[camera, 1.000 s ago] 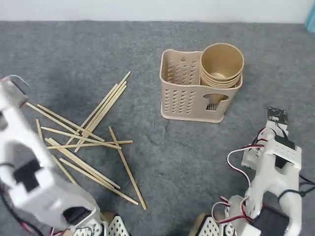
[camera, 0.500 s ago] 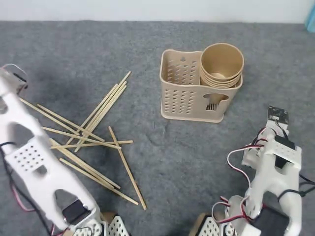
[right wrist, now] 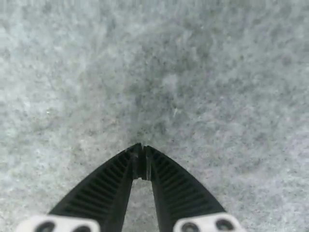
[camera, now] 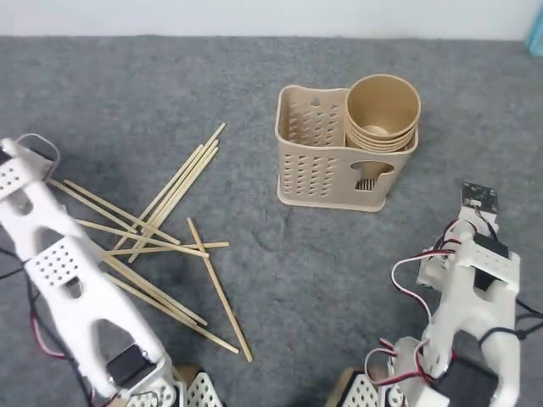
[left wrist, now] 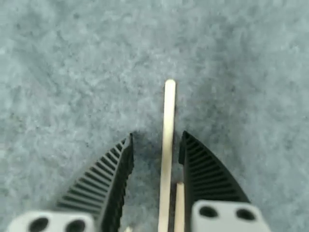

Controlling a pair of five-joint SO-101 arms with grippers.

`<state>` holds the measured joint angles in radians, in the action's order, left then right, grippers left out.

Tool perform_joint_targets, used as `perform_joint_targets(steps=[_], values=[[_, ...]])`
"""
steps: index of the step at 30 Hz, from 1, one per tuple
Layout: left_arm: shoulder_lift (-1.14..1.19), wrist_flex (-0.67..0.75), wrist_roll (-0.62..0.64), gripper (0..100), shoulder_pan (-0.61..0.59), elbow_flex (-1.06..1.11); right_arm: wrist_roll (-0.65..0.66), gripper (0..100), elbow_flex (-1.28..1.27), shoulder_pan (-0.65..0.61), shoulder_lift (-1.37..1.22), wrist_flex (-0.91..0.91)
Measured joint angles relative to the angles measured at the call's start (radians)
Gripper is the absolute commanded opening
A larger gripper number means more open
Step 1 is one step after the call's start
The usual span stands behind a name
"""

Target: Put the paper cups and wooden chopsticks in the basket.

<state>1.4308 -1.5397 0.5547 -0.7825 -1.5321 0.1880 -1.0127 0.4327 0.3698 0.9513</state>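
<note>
Has ribbed black left gripper [left wrist: 155,145] spread apart astride a slim, round-tipped pale wooden chopstick [left wrist: 168,121] on fuzzy grey carpet [left wrist: 72,58], right gripper [right wrist: 143,153] tips pressed together over same pile.

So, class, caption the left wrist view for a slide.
Left gripper, jaws open, straddles a wooden chopstick on the grey mat.
</note>
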Motion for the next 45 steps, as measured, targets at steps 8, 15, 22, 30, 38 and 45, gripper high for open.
perform_joint_targets(steps=[8, 15, 22, 30, 38, 45], values=[[0.095, -0.003, 0.009, 9, 0.002, -0.130, 0.000, 0.8, 0.000, 0.000, 0.000, 0.000], [0.057, -0.089, 0.006, 1, 0.005, -0.133, 0.000, 0.8, 0.000, 0.000, 0.000, 0.000], [-0.069, -0.183, 0.006, 1, 0.000, -0.130, 0.000, 0.8, 0.000, 0.000, 0.002, 0.000], [-0.267, -0.183, 0.006, 1, -0.049, -0.130, 0.000, 0.8, 0.000, 0.000, 0.002, 0.000], [-0.608, -0.183, -0.170, 1, -0.095, 0.040, 0.000, 0.8, 0.000, 0.000, 0.002, 0.000], [-1.014, -0.184, -0.175, 1, -0.100, 0.462, 0.000, 0.8, 0.000, 0.000, 0.002, 0.000]])
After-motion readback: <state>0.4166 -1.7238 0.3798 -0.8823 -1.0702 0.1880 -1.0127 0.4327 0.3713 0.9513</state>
